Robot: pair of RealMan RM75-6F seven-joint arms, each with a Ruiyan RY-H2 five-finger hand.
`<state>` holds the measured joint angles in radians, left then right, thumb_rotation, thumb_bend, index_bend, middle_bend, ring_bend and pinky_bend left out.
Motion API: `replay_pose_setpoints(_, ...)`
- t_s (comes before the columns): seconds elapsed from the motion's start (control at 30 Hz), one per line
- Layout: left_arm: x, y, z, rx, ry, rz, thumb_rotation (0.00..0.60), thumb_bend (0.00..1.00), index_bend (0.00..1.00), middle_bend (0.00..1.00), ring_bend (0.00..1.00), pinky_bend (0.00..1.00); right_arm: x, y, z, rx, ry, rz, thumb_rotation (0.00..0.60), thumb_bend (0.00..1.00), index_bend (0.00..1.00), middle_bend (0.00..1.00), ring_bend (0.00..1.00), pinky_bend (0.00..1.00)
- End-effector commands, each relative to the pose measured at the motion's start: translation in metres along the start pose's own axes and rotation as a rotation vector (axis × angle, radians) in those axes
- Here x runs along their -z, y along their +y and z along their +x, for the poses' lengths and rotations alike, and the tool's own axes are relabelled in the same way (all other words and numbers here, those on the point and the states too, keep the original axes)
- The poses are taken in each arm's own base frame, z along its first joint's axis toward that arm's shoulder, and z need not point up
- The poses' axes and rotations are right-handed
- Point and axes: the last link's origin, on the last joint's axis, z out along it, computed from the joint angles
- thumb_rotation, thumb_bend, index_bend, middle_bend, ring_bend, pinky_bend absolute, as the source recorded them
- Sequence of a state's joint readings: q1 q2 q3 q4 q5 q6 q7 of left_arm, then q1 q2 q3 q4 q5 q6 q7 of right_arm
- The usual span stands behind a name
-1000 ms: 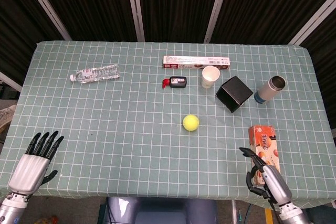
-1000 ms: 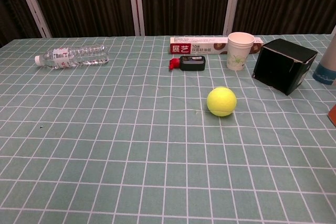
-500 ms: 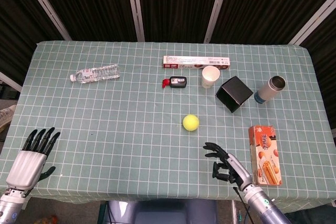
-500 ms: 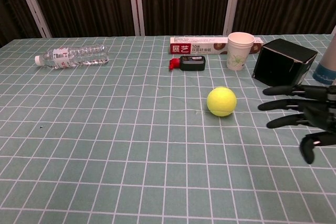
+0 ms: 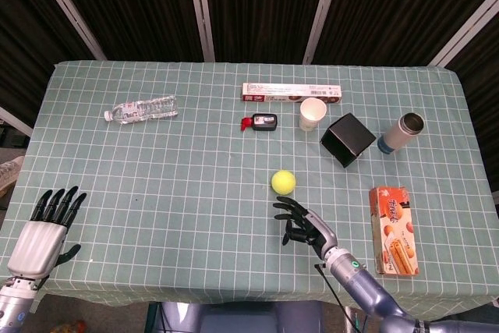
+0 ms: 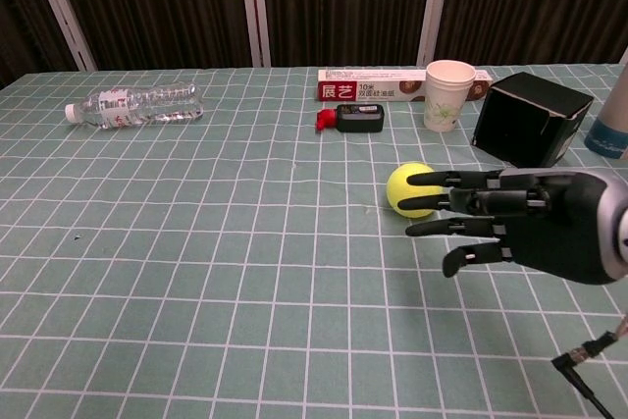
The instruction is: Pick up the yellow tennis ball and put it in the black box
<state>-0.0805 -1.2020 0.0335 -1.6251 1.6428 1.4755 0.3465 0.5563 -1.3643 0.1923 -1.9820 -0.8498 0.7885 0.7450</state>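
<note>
Fuzzy yellow tennis ball (image 5: 283,182) resting on the checked green tablecloth (image 5: 179,177), near the middle, well apart from the black box (image 5: 348,139). Box cube-shaped, matte, tipped on its side beyond and to the right of the ball. Right hand (image 5: 304,225), black with glossy moulded shell, just short of the ball, fingers (image 6: 442,179) spread and holding nothing. In the chest view fingertips overlapping the ball's right edge, possibly touching; in the head view a gap showing between them. Left hand (image 5: 43,232), silver-backed with dark fingers fanned apart, at the near left table edge, seen only from the head camera. Elsewhere: clear ribbed plastic bottle (image 5: 142,108) lying flat, white paper cup (image 5: 313,113) upright beside the box.
</note>
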Motion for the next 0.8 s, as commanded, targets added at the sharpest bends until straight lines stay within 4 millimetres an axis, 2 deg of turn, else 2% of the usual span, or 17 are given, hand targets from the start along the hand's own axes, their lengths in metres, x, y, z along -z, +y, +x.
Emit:
replay_pose_setpoints(0.03, -0.001, -0.001, 0.000, 0.001, 0.000, 0.004, 0.600, 0.13, 0.00, 0.00, 0.00, 0.00, -0.024, -0.005, -0.003, -0.057, 0.001, -0.003, 0.600, 0.78, 0.10, 0.16, 0.21, 0.54)
replay_pose_setpoints(0.33, -0.006, -0.003, -0.002, 0.007, -0.019, 0.019, 0.600, 0.13, 0.00, 0.00, 0.00, 0.00, -0.048, -0.005, -0.001, -0.110, 0.003, -0.024, 0.600, 0.78, 0.08, 0.16, 0.21, 0.51)
replay_pose_setpoints(0.8, -0.014, -0.005, -0.008, -0.007, -0.047, 0.054, 0.600, 0.13, 0.00, 0.00, 0.00, 0.00, -0.072, -0.009, 0.018, -0.160, 0.029, -0.034, 0.600, 0.78, 0.08, 0.16, 0.21, 0.51)
